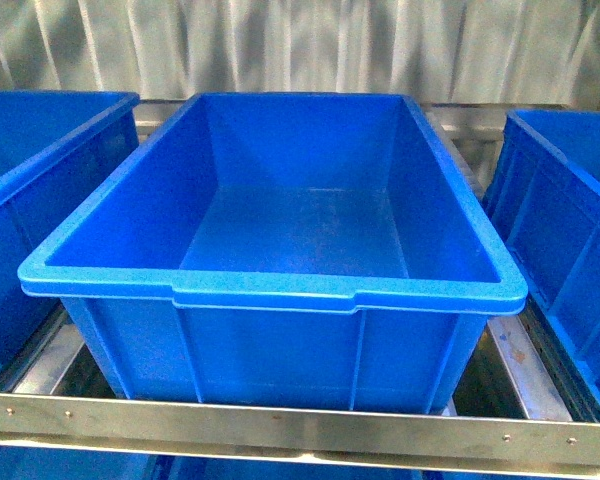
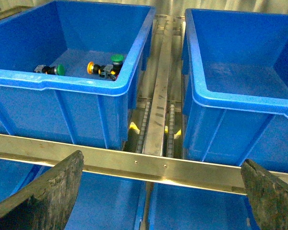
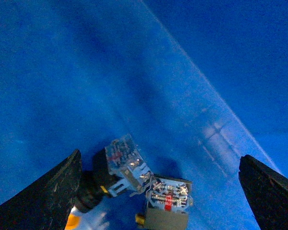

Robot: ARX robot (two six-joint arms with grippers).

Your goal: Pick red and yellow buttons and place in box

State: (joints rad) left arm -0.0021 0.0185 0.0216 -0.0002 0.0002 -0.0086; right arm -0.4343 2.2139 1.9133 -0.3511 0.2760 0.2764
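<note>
Hanging low inside a blue bin, the right gripper [image 3: 158, 191] stands wide apart, its two dark fingers [image 3: 43, 196] at opposite sides of the right wrist view with nothing between them but bin floor [image 3: 110, 86] and two push buttons. One button [image 3: 110, 172] lies on its side close to one finger, its black collar and a sliver of yellow-orange cap toward that finger, its clear grey contact block pointing inward. A second button body [image 3: 167, 201] lies touching the first, nearer the middle of the gap, showing a contact block with a red mark; its cap colour cannot be told. Neither finger touches either button. Beyond them the floor runs bare up to a pale crease where the bin wall begins.

The left gripper [image 2: 163, 191] is likewise spread wide and holds nothing, hovering over the steel front rail [image 2: 149, 165]. Ahead of it, the left-hand bin [image 2: 77, 86] holds a yellow-capped button [image 2: 91, 68] lying near the front wall, a green-capped button [image 2: 116, 60] just beside it and another green one [image 2: 57, 70] well apart toward the other side. A roller track [image 2: 158, 115] separates this bin from the middle box [image 1: 280, 290].

From the front camera the middle box sits open with its floor bare, flanked closely by two other blue bins [image 1: 570, 200].
</note>
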